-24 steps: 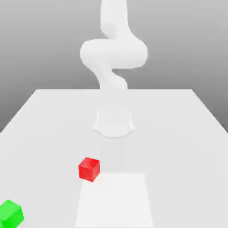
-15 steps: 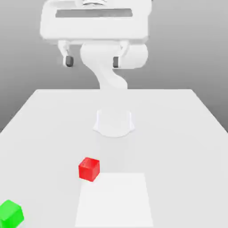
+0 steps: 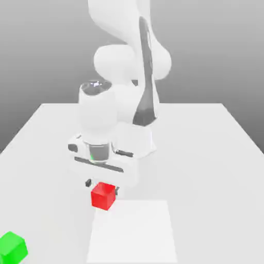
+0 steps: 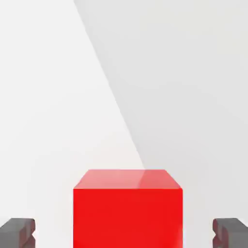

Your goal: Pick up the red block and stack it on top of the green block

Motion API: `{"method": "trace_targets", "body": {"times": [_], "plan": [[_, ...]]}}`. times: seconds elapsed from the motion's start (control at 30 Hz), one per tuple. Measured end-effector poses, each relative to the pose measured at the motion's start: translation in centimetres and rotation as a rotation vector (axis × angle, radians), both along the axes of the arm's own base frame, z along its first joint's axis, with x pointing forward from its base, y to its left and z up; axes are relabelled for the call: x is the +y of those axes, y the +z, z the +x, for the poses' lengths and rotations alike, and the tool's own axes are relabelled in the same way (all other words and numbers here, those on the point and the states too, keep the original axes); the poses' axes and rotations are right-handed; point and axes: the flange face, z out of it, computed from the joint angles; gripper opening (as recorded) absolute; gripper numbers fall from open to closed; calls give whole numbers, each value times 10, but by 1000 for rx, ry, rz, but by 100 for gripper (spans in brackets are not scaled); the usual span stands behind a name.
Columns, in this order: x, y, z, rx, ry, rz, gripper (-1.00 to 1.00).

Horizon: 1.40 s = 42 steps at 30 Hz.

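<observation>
Hovering low over the red block (image 3: 103,195), the gripper (image 3: 102,186) has its dark fingertips (image 4: 17,232) spread apart on either side (not touching it). No writing shows anywhere. The green block (image 3: 12,247) sits well apart on the table (image 3: 206,154), toward the exterior view's left.

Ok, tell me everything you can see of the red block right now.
The red block is a small plain cube with glossy, bright red faces, sitting flat and upright on the white table, beside the lighter square patch. The open pincer is down around it, one dark fingertip on each side with visible gaps, so nothing grips it yet. The green block sits apart, toward the exterior view's left.
</observation>
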Motion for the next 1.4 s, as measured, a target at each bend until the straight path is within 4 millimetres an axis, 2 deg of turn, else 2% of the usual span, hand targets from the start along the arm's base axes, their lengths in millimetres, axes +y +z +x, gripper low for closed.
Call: {"method": "trace_targets", "body": {"times": [0.23, 0.5, 0.57, 0.63, 0.93, 1.17, 1.23, 1.33, 1.37, 1.4], "plan": [[0, -2, 0, 0, -1, 0, -100], [0, 54, 0, 0, -1, 0, -100], [-8, 63, 12, -1, -47, 4, -100], [-21, 69, 30, -3, -117, 10, -100], [-102, 87, 109, -5, -472, 20, -100], [-176, 97, 155, -2, -743, 8, -100], [-192, 88, 162, -2, -795, 4, -100], [-196, 45, 164, -1, -810, 2, -100], [-196, 37, 164, -1, -811, 2, 100], [-196, 37, 164, -1, -811, 2, 100]]}}
